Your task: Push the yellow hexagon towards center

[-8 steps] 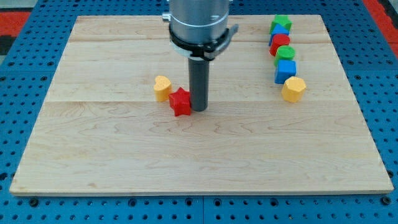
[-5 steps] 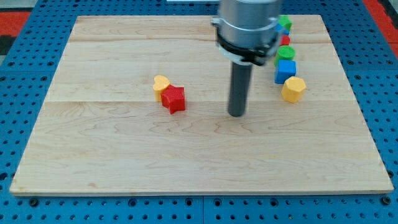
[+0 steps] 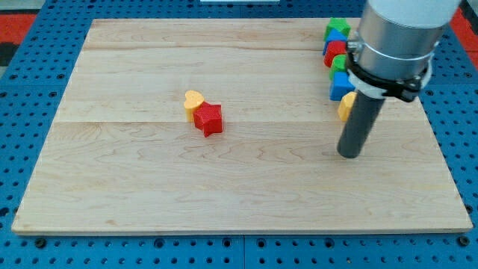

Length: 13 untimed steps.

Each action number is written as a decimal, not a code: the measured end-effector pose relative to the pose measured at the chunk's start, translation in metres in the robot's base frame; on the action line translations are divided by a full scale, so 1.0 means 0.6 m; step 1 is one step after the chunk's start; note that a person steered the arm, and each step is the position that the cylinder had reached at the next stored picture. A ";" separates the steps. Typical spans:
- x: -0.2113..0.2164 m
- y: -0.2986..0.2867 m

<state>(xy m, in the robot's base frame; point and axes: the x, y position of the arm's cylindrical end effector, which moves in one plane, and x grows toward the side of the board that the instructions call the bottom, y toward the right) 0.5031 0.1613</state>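
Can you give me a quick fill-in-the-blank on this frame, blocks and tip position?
1. My tip sits toward the view's ____ of the yellow hexagon.
2. The red star touches a ____ heart-shaped block.
3. The rod hides part of the column of blocks at the view's ____ side.
4. The top block of that column is the ____ one.

Missing words: bottom; yellow; right; green
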 end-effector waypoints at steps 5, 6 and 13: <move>-0.124 0.119; -0.131 0.074; -0.160 -0.193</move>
<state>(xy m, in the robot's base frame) 0.4071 0.0452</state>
